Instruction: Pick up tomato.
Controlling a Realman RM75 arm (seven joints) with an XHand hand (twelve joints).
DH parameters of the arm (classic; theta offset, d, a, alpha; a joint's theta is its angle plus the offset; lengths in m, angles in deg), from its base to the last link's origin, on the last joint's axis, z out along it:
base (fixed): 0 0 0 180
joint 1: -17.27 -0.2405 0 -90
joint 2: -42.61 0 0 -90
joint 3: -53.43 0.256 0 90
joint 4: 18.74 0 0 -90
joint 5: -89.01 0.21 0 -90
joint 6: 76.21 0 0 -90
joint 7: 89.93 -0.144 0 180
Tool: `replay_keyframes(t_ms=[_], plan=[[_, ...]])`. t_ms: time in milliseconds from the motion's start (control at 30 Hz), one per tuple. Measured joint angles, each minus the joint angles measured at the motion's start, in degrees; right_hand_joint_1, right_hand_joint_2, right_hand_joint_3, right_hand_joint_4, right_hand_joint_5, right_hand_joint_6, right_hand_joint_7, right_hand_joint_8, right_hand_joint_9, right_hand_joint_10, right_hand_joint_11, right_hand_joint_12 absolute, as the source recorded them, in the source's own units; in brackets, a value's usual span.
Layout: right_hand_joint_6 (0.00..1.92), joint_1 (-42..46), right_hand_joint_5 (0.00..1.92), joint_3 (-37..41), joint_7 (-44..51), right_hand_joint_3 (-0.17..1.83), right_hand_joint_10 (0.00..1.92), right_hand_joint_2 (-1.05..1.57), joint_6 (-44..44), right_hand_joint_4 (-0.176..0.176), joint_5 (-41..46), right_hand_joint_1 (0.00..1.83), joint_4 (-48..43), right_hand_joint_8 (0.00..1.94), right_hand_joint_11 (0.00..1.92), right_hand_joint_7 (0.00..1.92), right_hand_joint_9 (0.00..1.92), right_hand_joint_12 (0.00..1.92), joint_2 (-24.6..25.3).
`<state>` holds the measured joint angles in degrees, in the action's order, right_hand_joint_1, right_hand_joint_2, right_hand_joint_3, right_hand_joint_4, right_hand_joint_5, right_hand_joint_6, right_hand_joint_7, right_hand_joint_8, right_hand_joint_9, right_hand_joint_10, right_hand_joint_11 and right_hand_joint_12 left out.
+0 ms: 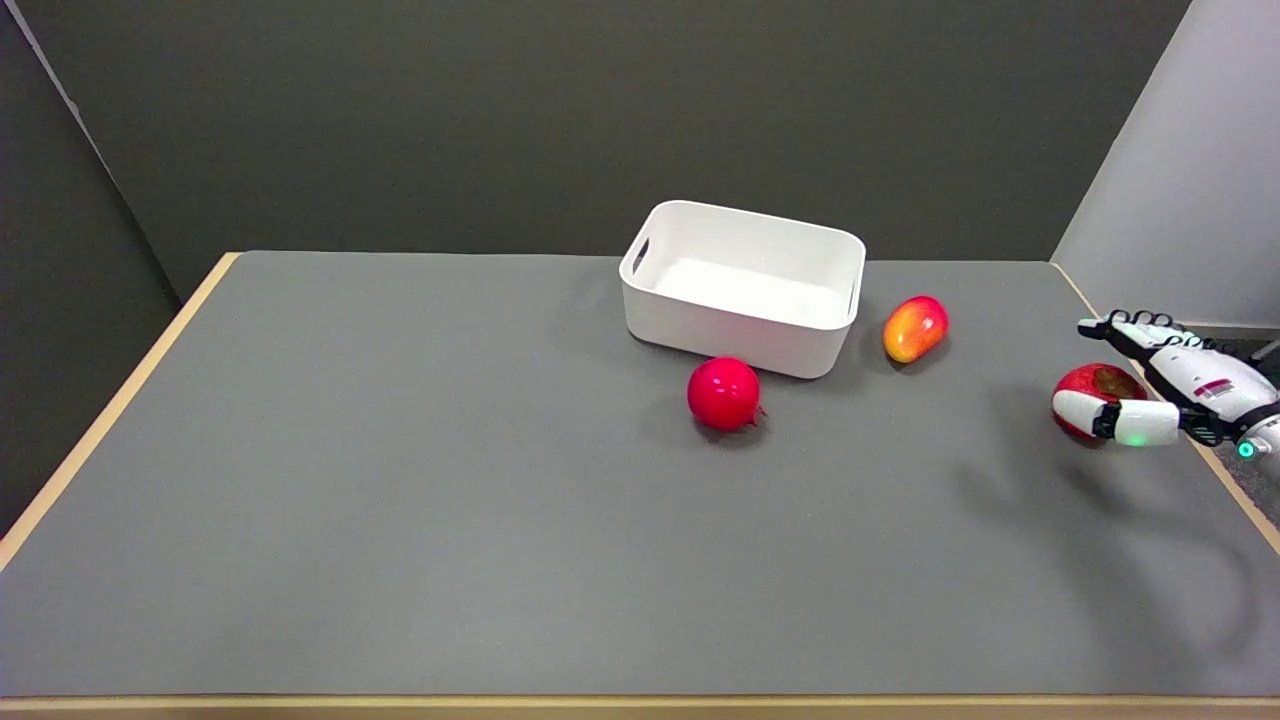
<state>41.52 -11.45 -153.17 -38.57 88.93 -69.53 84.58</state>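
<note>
The tomato (1093, 388), red with a brownish patch on top, sits on the grey table (400, 480) close to its right edge. My right hand (1185, 390) reaches in from the right and brackets it. The thumb (1115, 420) lies across the tomato's near side, low on it. The other fingers (1135, 328) stretch out behind and above it, apart from it. The tomato rests on the table; the hand does not grip it.
A white basket (735, 330) stands at the back centre. A red round fruit (724, 393) lies just in front of it and an orange-red mango (914, 328) to its right. The table's right edge (1230, 490) runs under my hand.
</note>
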Motion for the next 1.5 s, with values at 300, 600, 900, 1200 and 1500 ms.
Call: replay_keyframes(t_ms=[300, 600, 900, 1200, 1500], plan=[[0.45, -0.67, 0.09, -1.62, -0.17, 0.95, 0.38, 0.49, -1.43, 0.054, -0.17, 0.26, 0.12, 0.31, 0.02, 0.04, 0.00, 0.98, 0.12], [0.46, -1.31, 0.10, -2.42, -0.24, 0.95, 0.41, 0.50, -2.09, 0.059, -0.27, 0.27, 0.12, 0.35, 0.02, 0.04, 0.00, 0.97, 0.15], [0.48, -1.85, 0.11, -2.78, -0.23, 0.95, 0.41, 0.49, -2.51, 0.065, -0.62, 0.28, 0.45, 0.37, 0.00, 0.06, 0.00, 0.96, 0.18], [0.49, -1.92, 0.13, -2.83, -0.24, 0.96, 0.40, 0.51, -2.60, 0.067, -0.69, 0.29, 0.70, 0.37, 0.00, 0.07, 0.02, 0.96, 0.23], [0.40, -1.68, 0.20, -2.10, -0.22, 0.82, 0.46, 0.55, -2.59, 0.071, -0.79, 0.39, 1.65, 0.26, 0.00, 0.12, 0.00, 1.04, 0.35]])
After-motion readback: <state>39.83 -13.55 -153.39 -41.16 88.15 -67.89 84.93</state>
